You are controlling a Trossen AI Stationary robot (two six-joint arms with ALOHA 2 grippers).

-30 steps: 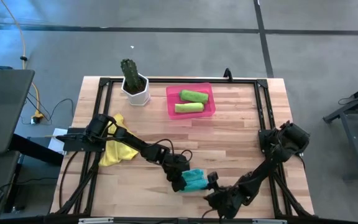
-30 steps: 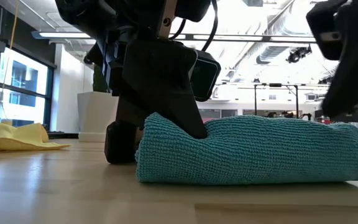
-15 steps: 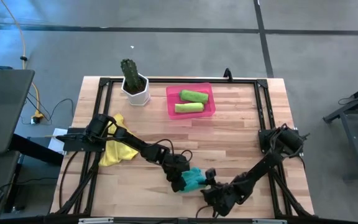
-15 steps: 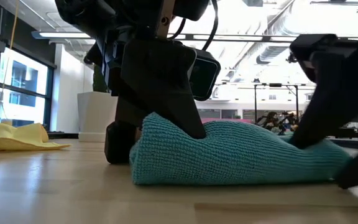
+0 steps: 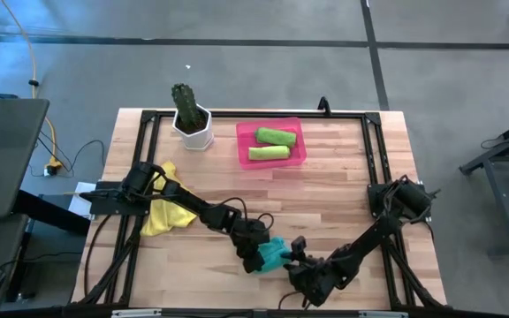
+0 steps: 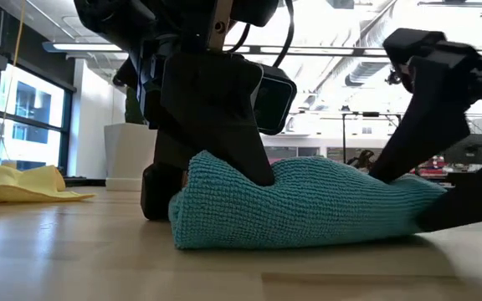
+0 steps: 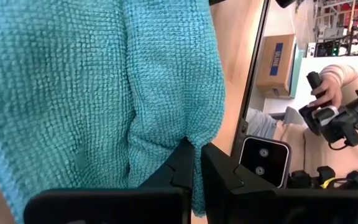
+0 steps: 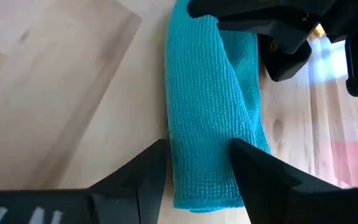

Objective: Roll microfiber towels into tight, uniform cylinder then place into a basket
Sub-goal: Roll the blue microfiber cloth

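Wooden table [image 5: 343, 190] bears towels [image 5: 275, 253], basket [image 5: 244, 146], cactus pot [image 5: 193, 128].

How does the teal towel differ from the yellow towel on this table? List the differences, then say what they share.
1. The teal towel is rolled into a thick bundle; the yellow towel lies loose and crumpled.
2. The teal towel sits between both grippers, the left gripper shut on it and the right gripper straddling its end; the yellow towel lies partly under the left arm, with no gripper at it.
Both rest on the wooden table, outside the pink basket.

Teal towel [image 6: 295, 205] pinned by left gripper [image 6: 212, 138]; yellow towel [image 6: 19, 184] behind.
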